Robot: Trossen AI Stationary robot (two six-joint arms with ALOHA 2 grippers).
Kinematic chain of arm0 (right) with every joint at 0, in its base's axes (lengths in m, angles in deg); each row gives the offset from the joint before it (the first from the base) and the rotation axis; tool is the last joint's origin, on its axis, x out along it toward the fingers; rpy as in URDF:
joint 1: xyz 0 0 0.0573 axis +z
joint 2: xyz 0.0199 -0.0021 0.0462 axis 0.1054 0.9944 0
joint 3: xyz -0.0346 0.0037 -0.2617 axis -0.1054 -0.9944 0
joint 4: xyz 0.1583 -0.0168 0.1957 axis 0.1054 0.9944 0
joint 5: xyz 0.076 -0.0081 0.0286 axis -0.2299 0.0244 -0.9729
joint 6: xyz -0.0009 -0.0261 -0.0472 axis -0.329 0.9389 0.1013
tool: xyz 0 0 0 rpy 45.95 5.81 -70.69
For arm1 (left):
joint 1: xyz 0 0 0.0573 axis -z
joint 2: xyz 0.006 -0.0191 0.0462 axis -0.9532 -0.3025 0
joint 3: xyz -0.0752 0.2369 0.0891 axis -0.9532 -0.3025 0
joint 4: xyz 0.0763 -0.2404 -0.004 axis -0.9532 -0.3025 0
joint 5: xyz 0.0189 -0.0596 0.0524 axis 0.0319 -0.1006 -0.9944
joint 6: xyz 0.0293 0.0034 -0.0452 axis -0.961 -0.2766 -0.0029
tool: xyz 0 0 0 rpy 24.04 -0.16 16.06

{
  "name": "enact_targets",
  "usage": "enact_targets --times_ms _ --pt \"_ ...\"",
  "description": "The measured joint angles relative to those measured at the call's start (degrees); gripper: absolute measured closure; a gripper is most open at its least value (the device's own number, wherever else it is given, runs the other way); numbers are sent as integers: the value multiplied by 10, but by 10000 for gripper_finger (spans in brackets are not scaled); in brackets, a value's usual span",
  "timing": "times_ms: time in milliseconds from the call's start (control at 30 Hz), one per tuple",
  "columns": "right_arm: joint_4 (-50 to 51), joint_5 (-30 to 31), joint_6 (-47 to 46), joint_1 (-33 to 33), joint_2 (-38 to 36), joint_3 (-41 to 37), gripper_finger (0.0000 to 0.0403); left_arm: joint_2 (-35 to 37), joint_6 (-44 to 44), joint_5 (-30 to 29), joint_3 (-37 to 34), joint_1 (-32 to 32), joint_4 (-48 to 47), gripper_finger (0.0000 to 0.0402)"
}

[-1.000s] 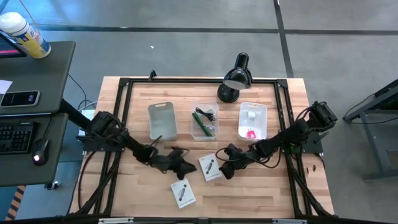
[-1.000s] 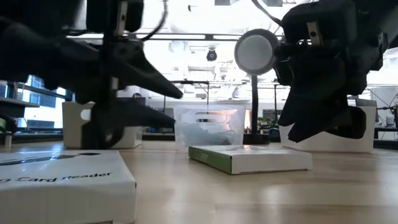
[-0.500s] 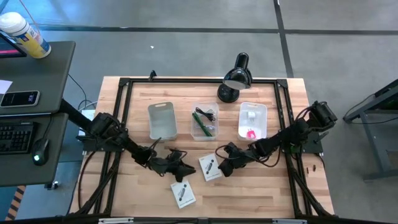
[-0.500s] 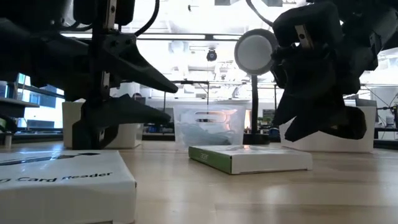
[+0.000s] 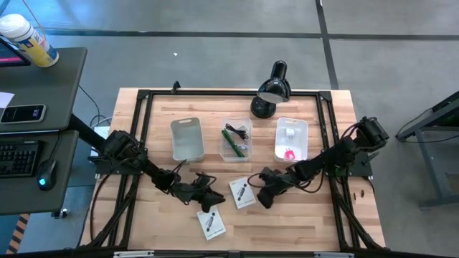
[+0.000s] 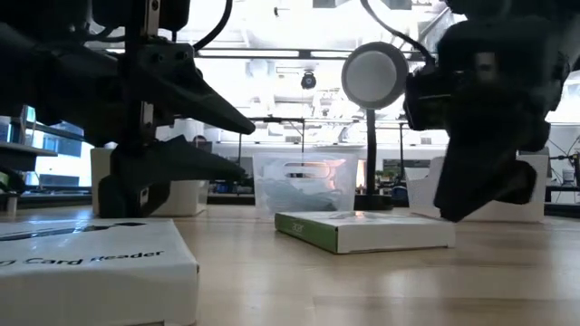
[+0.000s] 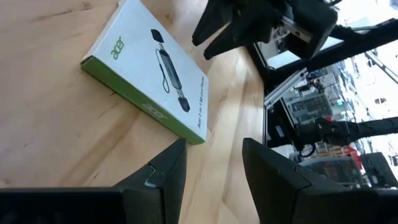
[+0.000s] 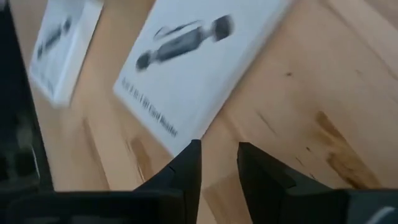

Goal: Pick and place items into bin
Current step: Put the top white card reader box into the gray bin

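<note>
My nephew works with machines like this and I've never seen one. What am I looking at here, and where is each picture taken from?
Two dark robot arms work at a wooden table. One picture looks straight down, one looks level across the tabletop, and two come from cameras on the arms' wrists. The left gripper and the right gripper sit either side of a white boxed card reader; a second box lies nearer the front edge. Both grippers have their fingers apart and hold nothing. Behind stand three bins, the middle one holding a green stick, and a black desk lamp.
</note>
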Motion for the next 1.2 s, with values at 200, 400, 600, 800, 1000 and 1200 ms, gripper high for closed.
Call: enact_targets --times_ms 200,400,600,800,1000,1200 --pt "32 -19 180 0 0 17 309 0 2 6 0 0 -2 259" --pt "191 6 372 0 0 89 308 1 25 3 0 -1 -4 259" --pt "275 53 482 -10 0 136 308 2 77 -5 1 -2 -13 259" --pt "286 49 495 -18 0 133 308 3 102 1 9 -2 -30 259" --pt "285 50 491 -18 0 133 308 0 119 55 62 -1 -106 259" --pt "285 53 513 -18 0 133 308 0 136 110 103 0 -202 259"
